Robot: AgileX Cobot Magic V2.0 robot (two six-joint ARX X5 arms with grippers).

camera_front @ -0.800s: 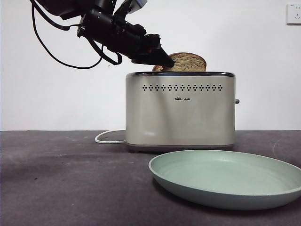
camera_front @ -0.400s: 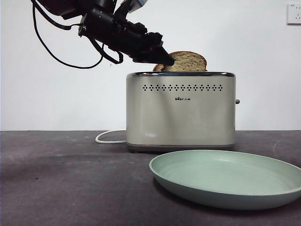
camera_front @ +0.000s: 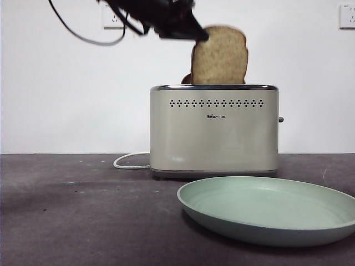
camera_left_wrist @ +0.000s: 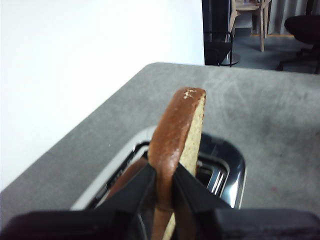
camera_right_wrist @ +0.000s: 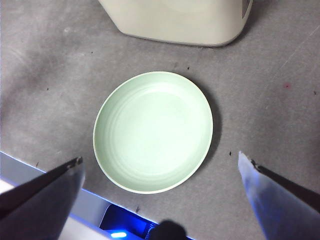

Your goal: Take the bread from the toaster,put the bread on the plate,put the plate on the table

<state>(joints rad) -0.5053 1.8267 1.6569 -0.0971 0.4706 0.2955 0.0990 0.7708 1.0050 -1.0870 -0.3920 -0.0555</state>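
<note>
My left gripper (camera_front: 195, 34) is shut on the upper left corner of the bread (camera_front: 219, 55), a tan speckled slice held upright with most of it risen above the toaster (camera_front: 214, 130). The left wrist view shows the bread (camera_left_wrist: 177, 135) edge-on, pinched between the two black jaws of my left gripper (camera_left_wrist: 165, 182) over the toaster's chrome slots (camera_left_wrist: 220, 167). A darker slice (camera_left_wrist: 127, 175) stays down in the other slot. The mint-green plate (camera_front: 266, 210) lies on the table (camera_front: 83, 216) in front of the toaster. High above the plate (camera_right_wrist: 153, 131), my right gripper (camera_right_wrist: 160, 172) hangs open.
A white cord (camera_front: 130, 162) trails from the toaster's left side across the table. Wall sockets (camera_front: 347, 15) sit high on the white wall behind. In the right wrist view the table's near edge (camera_right_wrist: 55, 187) runs just past the plate.
The left gripper has risen and drawn the bread up, so most of the slice now shows above the toaster's rim instead of just its domed top.
</note>
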